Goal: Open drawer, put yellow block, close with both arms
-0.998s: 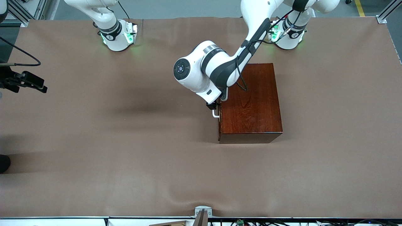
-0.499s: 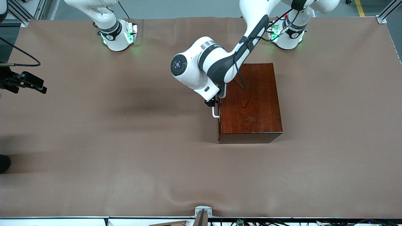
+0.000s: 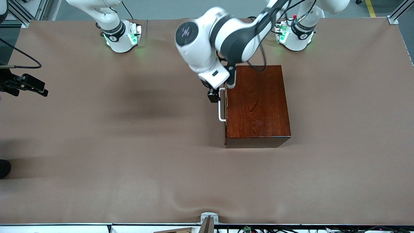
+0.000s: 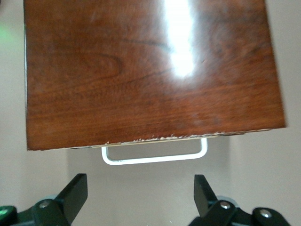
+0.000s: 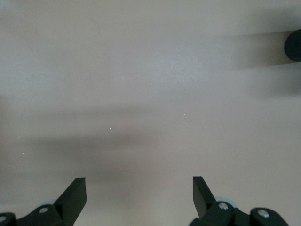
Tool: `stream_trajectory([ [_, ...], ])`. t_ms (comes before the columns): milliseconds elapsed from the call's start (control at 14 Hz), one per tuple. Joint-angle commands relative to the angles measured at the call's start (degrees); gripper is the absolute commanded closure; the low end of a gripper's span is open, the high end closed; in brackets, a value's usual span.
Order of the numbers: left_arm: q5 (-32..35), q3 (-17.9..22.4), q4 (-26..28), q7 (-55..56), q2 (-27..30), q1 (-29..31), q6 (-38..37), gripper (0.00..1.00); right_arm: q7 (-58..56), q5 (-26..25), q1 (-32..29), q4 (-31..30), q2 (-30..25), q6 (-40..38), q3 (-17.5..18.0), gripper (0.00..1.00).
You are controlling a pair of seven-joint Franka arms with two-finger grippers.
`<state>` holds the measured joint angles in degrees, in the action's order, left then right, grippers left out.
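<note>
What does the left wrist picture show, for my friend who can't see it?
A shiny reddish-brown wooden box seen from above, its drawer shut, with a white bar handle sticking out. The left gripper hangs open above the handle, its black fingers wide apart, holding nothing.

A glossy reddish-brown wooden box (image 3: 257,105) sits on the worktop, its drawer (image 3: 226,111) fully shut. The drawer's white U-shaped handle (image 3: 221,106) lies level, directly below the left gripper (image 4: 141,200), whose spread fingers (image 4: 75,193) hover clear of it.
</note>
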<state>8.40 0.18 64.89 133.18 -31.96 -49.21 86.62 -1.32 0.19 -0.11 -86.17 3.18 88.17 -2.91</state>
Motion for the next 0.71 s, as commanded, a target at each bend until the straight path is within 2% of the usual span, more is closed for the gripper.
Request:
stream_trajectory([
  [0, 0.1, 0.0, 0.8, -4.8, 3.6, 3.8, -0.7, 0.00, 0.4, -0.1, -0.3, -1.2, -1.2, 0.4, 0.3, 0.00],
  [214, -0.9, -0.1, 1.5, -12.0, 5.9, 9.4, -0.7, 0.00, 0.4, 0.0, -0.3, -1.2, -1.2, 0.3, 0.3, 0.00],
  [642, -2.4, -0.3, 2.0, -28.9, 7.1, 21.0, -0.7, 0.00, 0.4, -0.1, -0.3, -1.2, -1.2, 0.5, 0.3, 0.00],
])
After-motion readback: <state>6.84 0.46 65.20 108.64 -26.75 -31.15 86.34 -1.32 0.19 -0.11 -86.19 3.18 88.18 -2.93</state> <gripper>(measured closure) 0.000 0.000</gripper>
